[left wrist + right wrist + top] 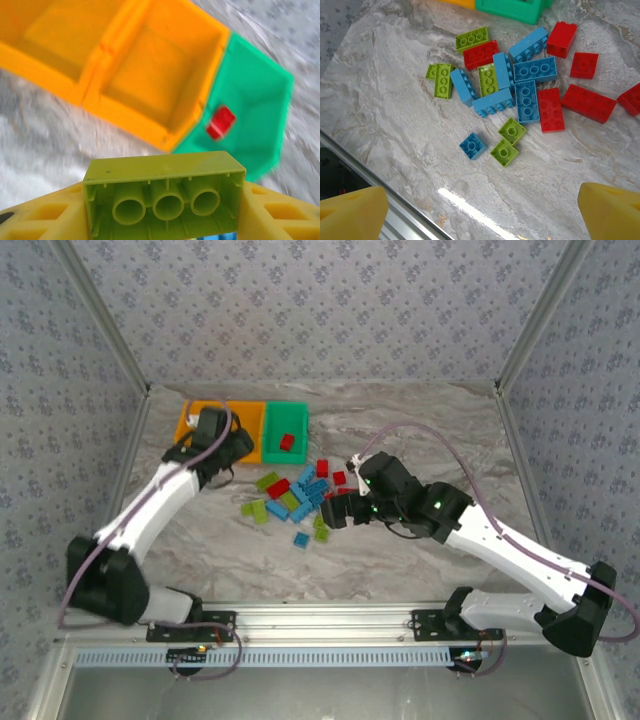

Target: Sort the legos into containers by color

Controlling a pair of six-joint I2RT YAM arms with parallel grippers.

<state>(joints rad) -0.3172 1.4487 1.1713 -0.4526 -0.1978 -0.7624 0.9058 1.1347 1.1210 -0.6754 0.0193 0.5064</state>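
Note:
My left gripper is shut on a lime green lego, which I see from its hollow underside between the yellow fingers. It hangs in front of the containers: two orange bins and a green bin with a red lego inside. From above, the left gripper is over the orange bins, beside the green bin. My right gripper stands open above the table, near the pile of red, blue and lime legos, holding nothing. In the top view the right gripper sits at the pile's right edge.
The marble table has free room to the right of the pile. A metal rail runs along the near edge, also seen as a rail at the lower left of the right wrist view. Patterned walls close in the sides and back.

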